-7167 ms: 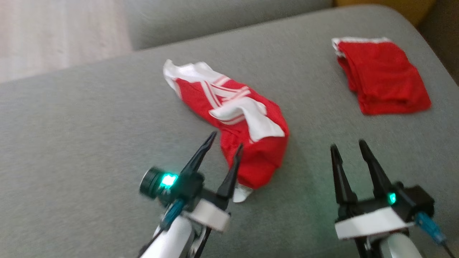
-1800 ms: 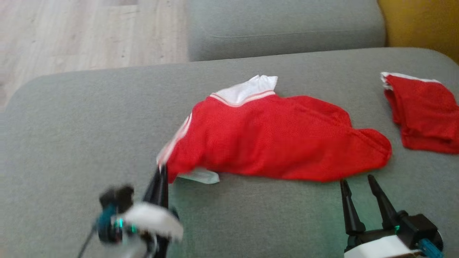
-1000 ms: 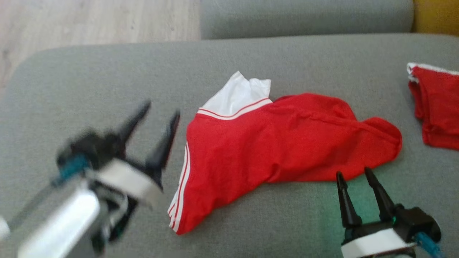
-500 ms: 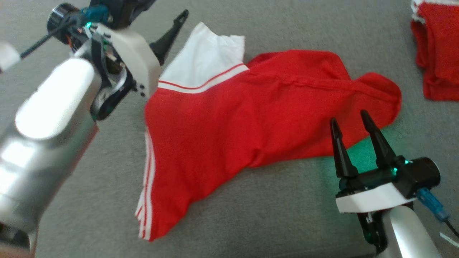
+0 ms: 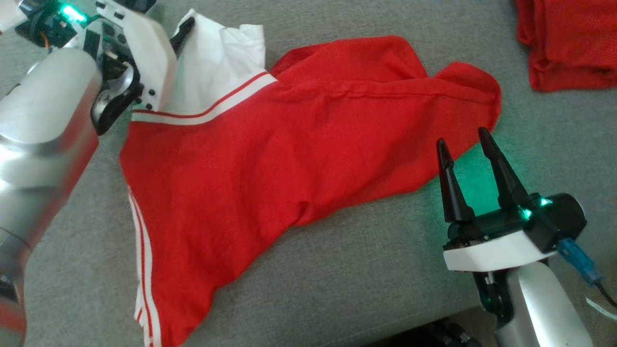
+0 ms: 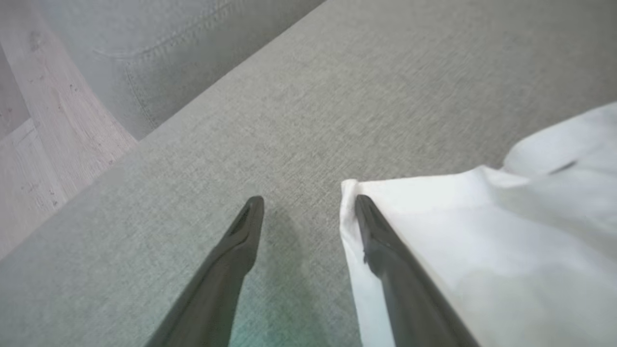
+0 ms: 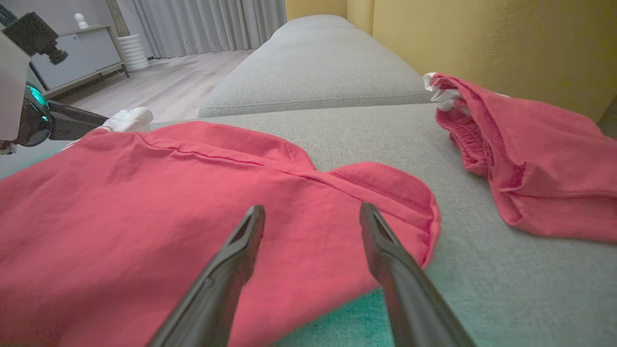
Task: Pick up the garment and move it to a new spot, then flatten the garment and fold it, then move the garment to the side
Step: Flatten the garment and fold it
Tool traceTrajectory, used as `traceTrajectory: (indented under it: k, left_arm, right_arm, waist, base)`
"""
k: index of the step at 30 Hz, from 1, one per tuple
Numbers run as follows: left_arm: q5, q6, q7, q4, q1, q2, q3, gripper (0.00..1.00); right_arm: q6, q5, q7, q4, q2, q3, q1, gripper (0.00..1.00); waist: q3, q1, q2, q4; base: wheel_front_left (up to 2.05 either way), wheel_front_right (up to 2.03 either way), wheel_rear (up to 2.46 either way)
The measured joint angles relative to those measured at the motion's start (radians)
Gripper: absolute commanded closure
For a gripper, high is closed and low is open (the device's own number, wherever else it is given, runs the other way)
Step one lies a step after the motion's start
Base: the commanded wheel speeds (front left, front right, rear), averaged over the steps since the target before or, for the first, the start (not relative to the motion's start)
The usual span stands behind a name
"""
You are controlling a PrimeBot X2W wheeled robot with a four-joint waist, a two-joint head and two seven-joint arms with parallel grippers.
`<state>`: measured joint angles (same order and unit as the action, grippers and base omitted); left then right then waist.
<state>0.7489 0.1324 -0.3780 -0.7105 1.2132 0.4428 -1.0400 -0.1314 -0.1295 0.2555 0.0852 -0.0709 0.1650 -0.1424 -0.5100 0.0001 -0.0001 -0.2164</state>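
Note:
The garment [image 5: 270,159] is red with a white sleeve [image 5: 212,62] and white side stripes, and it lies spread on the grey sofa cushion [image 5: 376,270]. My left gripper [image 6: 308,202] is open at the sleeve's far left corner. One of its fingers [image 6: 381,241] rests over the white edge [image 6: 462,231], the other over bare cushion. In the head view one dark left finger [image 5: 183,29] shows by the sleeve. My right gripper [image 5: 462,140] is open and empty at the garment's right end, its tips just above the red hem [image 7: 395,193].
A second red garment [image 5: 564,43] lies folded at the cushion's far right, also seen in the right wrist view [image 7: 530,159]. Another grey cushion [image 7: 313,72] lies beyond. Wooden floor [image 6: 29,144] is past the left edge. A yellow sofa backrest stands behind.
The head camera has tilted down and closer. My left arm has swung from the garment's near-left side up to the white sleeve, jaws open. The right gripper has moved lower by the hem.

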Motion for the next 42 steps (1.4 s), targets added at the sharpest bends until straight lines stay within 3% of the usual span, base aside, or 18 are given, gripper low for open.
traceTrajectory:
  k: [1, 2, 3, 4, 5, 9, 15, 22, 29, 42]
  left_arm:
    - [0.01, 0.0, -0.001, -0.007, 0.001, 0.002, -0.008, 0.0]
    - [0.02, 0.0, 0.0, -0.008, 0.003, 0.002, -0.015, 0.16]
    - [0.033, 0.0, 0.0, -0.009, 0.008, 0.003, -0.023, 0.51]
    - [0.044, 0.0, 0.0, -0.009, 0.014, 0.005, -0.032, 0.69]
    - [0.057, 0.0, 0.001, -0.007, 0.019, 0.005, -0.042, 1.0]
    - [0.102, 0.0, 0.03, 0.013, 0.022, 0.011, -0.085, 1.0]
    - [0.104, 0.0, 0.187, 0.017, 0.024, 0.027, -0.126, 1.0]
    - [0.105, 0.0, 0.294, 0.033, 0.03, 0.024, -0.163, 1.0]
    - [0.126, 0.0, 0.325, 0.071, 0.03, 0.022, -0.197, 1.0]
    - [0.15, 0.0, 0.344, 0.088, 0.03, 0.016, -0.237, 1.0]
  right_arm:
    - [0.0, -0.002, 0.0, 0.0, 0.002, 0.0, 0.0, 0.0]
    - [0.0, -0.002, 0.0, 0.0, 0.004, 0.0, 0.0, 0.0]
    - [0.0, -0.002, 0.0, 0.0, 0.005, 0.0, 0.0, 0.0]
    - [0.0, -0.002, 0.0, 0.0, 0.007, 0.0, 0.0, 0.0]
    - [0.0, -0.002, 0.0, 0.0, 0.008, -0.001, 0.0, 0.0]
    - [0.0, -0.002, 0.0, 0.0, 0.011, -0.012, 0.0, 0.0]
    - [0.0, 0.012, 0.0, 0.03, 0.011, -0.086, -0.002, 0.0]
    - [0.0, 0.105, 0.0, 0.225, 0.011, -0.242, -0.042, 0.0]
    - [0.0, 0.162, -0.001, 0.412, 0.016, -0.342, -0.139, 0.0]
    - [0.0, 0.25, -0.037, 0.526, 0.021, -0.432, -0.237, 0.0]
  waist:
    - [-0.003, 0.0, 0.0, -0.006]
    - [-0.006, 0.0, 0.0, -0.011]
    - [-0.008, -0.0001, 0.0, -0.015]
    - [-0.01, -0.0002, 0.0, -0.018]
    - [-0.011, -0.0002, 0.0, -0.02]
    - [-0.012, -0.0001, 0.0, -0.015]
    - [0.019, -0.0001, 0.0, 0.009]
    - [0.083, -0.0002, 0.0, 0.061]
    - [0.139, -0.0002, 0.0001, 0.121]
    - [0.167, -0.0001, 0.0, 0.175]
  base:
    - [0.0, 0.0, 0.0]
    - [0.0, 0.0, 0.0]
    - [0.0, 0.0, 0.0]
    - [0.0, 0.0, 0.0]
    - [0.0, 0.0, 0.0]
    - [0.0, 0.0, 0.0]
    - [0.0, 0.0, 0.0]
    - [0.0, 0.0, 0.0]
    - [0.0, 0.0, 0.0]
    - [0.0, 0.0, 0.0]
